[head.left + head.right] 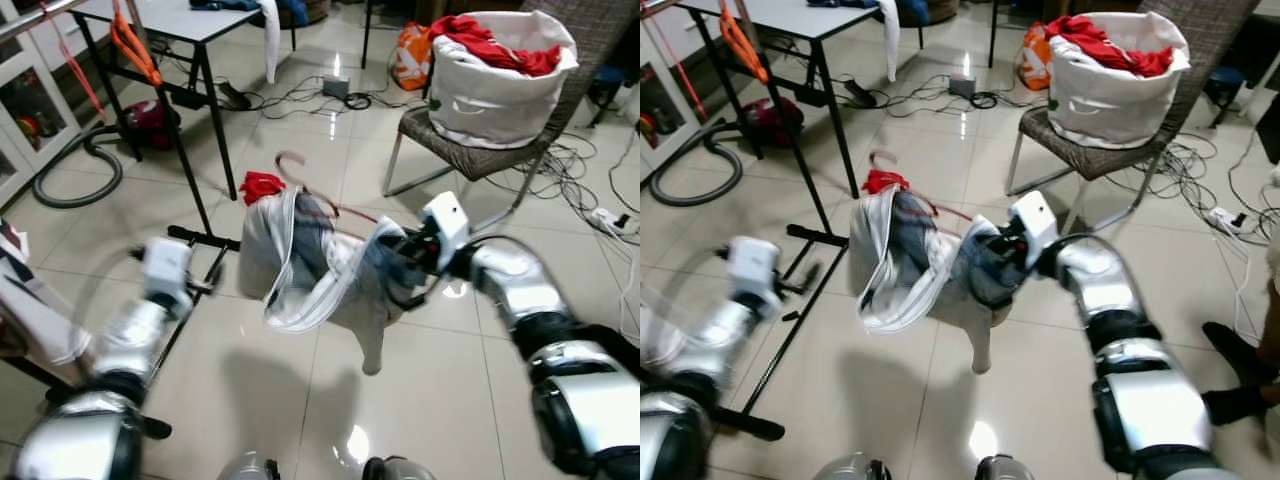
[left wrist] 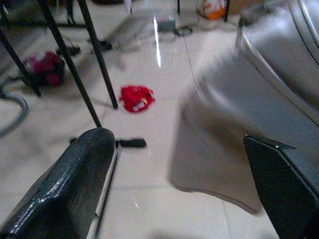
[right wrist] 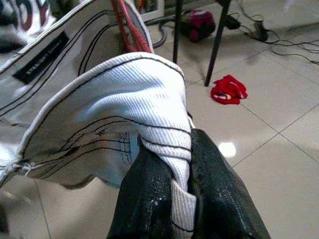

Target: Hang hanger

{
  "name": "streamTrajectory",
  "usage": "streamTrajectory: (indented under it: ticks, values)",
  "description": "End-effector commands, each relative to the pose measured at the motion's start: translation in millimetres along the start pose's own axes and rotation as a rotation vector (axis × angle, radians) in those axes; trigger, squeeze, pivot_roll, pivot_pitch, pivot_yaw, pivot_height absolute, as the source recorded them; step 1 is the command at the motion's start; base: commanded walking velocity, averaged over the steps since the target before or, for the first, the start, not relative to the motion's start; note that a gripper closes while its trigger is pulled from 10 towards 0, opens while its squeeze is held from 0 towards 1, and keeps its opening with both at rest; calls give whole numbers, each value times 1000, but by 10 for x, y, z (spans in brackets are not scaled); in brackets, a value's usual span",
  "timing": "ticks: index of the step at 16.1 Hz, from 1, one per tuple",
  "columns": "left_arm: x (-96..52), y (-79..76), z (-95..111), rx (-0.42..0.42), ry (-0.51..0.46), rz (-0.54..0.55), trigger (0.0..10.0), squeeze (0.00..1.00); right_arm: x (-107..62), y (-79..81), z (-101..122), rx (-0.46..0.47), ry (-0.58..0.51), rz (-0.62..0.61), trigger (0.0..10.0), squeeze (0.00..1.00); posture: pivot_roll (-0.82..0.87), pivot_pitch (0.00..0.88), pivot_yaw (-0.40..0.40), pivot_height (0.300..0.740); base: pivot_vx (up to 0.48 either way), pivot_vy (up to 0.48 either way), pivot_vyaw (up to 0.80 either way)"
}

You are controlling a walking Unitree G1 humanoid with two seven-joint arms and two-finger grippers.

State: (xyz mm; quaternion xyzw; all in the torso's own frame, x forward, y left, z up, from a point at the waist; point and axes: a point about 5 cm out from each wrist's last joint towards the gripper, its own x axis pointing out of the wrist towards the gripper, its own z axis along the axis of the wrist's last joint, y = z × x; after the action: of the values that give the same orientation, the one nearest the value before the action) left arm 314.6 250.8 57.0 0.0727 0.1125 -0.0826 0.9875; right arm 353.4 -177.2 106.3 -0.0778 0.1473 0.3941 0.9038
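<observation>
1. Two arms before us: our right gripper [image 3: 172, 199] pinches the white waistband of a grey garment [image 1: 300, 265] on a red hanger [image 1: 300, 165], held above the tiled floor [image 1: 440, 400].
2. Our left gripper [image 2: 189, 184] stands open beside the garment, near the black rack [image 1: 195, 150].

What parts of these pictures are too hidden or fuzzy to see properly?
- Hanger: just its hook and a bit of red arm show in the eye views; the grey garment covers the rest.
- Right gripper: the garment's white waistband is bunched between its fingers, hiding the fingertips.
- Left gripper: the eye views blur that arm.
- Laundry bag: red clothes on top hide what lies below.
</observation>
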Motion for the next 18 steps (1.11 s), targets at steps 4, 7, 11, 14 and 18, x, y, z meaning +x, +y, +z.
streamTrajectory:
  ticks: [4,7,11,14,18]
  values:
    - [5,-63,69,92,-3,-214,10000,0,-120,-121,345,-127,8,127,10000,0,-88,0,-5,740,0,0,0]
    - [26,-114,193,105,-44,-373,10000,0,-190,-182,382,-144,42,146,10000,0,-87,0,-6,740,0,0,0]
    - [63,-111,343,-71,-134,-446,10000,0,-240,-220,477,-75,15,193,10000,0,-93,0,-8,740,0,0,0]
    - [96,-190,482,-163,-226,-561,10000,0,-243,-200,600,-7,-47,259,10000,0,-94,0,-13,740,0,0,0]
    - [109,-291,511,-151,-238,-651,10000,0,-243,-154,724,5,-77,334,10000,0,-100,0,-17,740,0,0,0]
